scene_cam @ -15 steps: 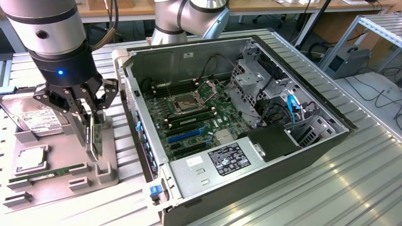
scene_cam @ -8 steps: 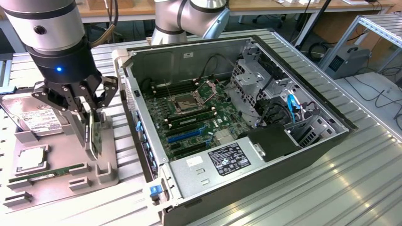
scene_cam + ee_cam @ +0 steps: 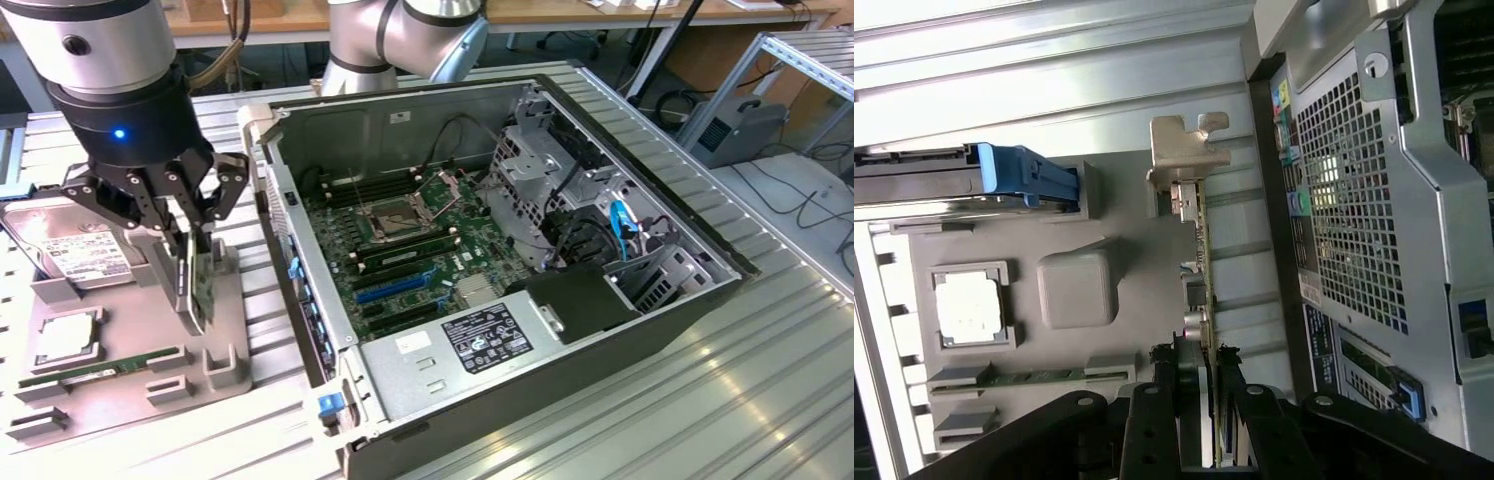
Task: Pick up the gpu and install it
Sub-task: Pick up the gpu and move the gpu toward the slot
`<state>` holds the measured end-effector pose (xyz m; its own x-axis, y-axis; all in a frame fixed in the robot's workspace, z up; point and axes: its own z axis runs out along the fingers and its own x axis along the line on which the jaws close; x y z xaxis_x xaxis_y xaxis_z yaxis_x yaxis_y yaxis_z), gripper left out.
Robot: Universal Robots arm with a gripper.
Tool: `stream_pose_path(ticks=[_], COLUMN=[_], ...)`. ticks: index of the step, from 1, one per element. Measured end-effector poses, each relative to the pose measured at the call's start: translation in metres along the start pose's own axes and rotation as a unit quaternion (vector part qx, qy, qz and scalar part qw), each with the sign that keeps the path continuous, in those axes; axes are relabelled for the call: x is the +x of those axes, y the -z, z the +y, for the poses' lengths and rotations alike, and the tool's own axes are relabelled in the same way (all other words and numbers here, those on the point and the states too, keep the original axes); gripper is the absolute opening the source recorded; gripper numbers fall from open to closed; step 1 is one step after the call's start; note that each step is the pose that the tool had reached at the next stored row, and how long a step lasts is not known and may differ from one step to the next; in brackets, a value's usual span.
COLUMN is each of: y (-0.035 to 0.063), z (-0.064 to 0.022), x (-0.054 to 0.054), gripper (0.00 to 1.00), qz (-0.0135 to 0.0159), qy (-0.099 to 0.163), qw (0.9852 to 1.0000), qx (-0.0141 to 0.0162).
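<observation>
**Item: thin flat rectangular expansion card (gpu) [image 3: 199, 285], black face, silvery metal end bracket [image 3: 1186, 150].** Location: held in the gripper above the grey moulded parts tray [image 3: 230, 345], on the exterior view's left, just beside the open computer case [image 3: 667, 300] and outside it.

**Item: black multi-fingered gripper [image 3: 187, 235] on the silver arm.** It is holding the card by its upper edge. In the wrist view the fingers [image 3: 1154, 400] are standing partly closed, one on each face of the card, and appear to be pinching it.

**Other tray contents:** boxy silver hard drive with white label [image 3: 74, 255], square processor chip [image 3: 67, 340] and narrow green memory stick [image 3: 120, 362], all lying in their own recesses.

**Item: green motherboard [image 3: 414, 250] inside the case.** Its blue and black expansion slots [image 3: 394, 287] are showing no card in them.

**Progress:** early. The grasp is looking made; the card is already lifted and is held above the tray. Carrying to the case and seating in a slot are remaining.
</observation>
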<state>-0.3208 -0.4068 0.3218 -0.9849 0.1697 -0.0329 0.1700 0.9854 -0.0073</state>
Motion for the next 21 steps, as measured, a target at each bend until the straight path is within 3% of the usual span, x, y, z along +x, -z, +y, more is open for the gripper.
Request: stream_pose_path(ticks=[21], y=[0.0192], z=[0.0001], x=[-0.001], gripper=[0.28], qz=[-0.0004], qy=[0.0], qw=[1.0], qx=[0.002])
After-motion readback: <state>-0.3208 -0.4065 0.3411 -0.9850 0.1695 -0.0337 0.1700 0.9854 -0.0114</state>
